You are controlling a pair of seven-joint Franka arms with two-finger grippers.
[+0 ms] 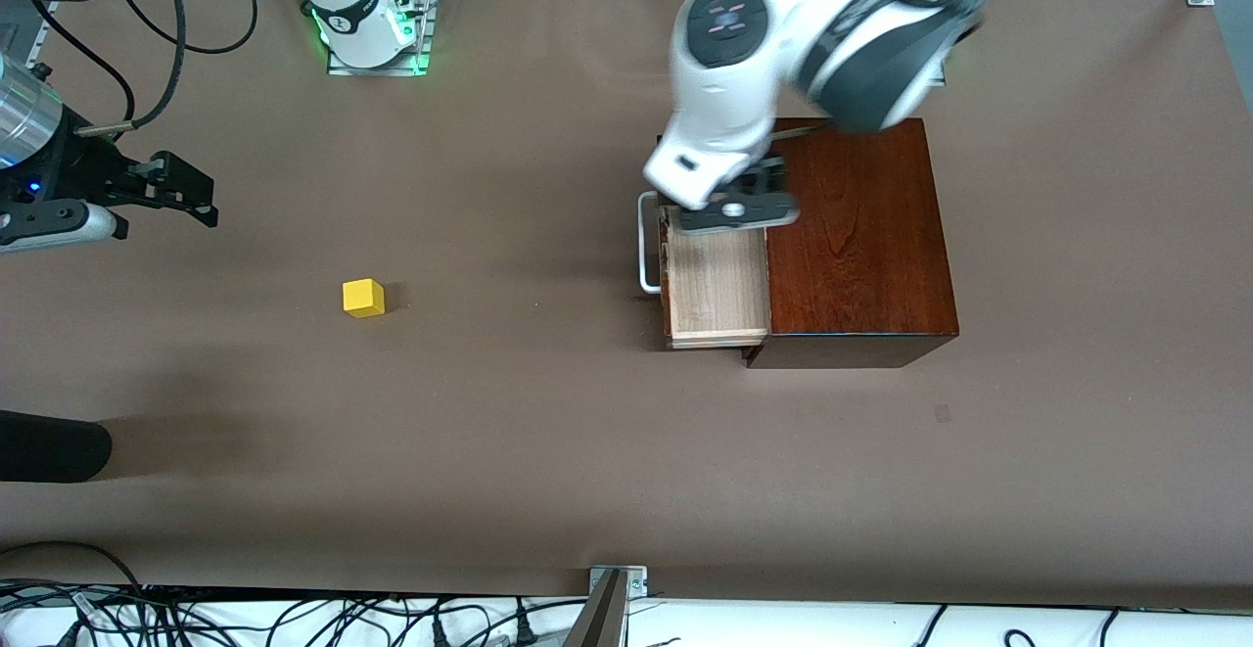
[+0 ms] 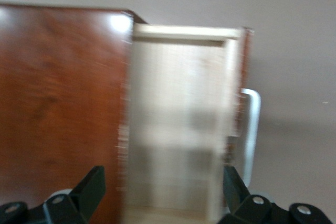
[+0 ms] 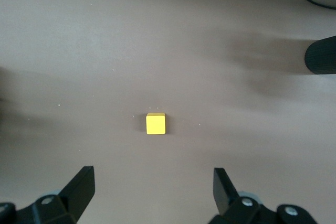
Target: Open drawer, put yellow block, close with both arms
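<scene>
drawer: pulled partway out of the box
left gripper: wide, over the drawer
right gripper: wide, above the yellow block

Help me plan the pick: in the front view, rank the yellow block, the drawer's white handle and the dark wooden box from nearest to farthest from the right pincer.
1. Yellow block, on open table near the open right pincer.
2. White handle, on the pulled-out drawer.
3. Wooden box, toward the left arm's end.

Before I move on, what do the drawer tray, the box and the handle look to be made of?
Drawer tray: pale unfinished-looking wood, faint grain. Box: dark reddish wood, glossy varnish, reflecting light in the left wrist view. Handle: smooth pale bar, metal or plastic, can't tell.
</scene>
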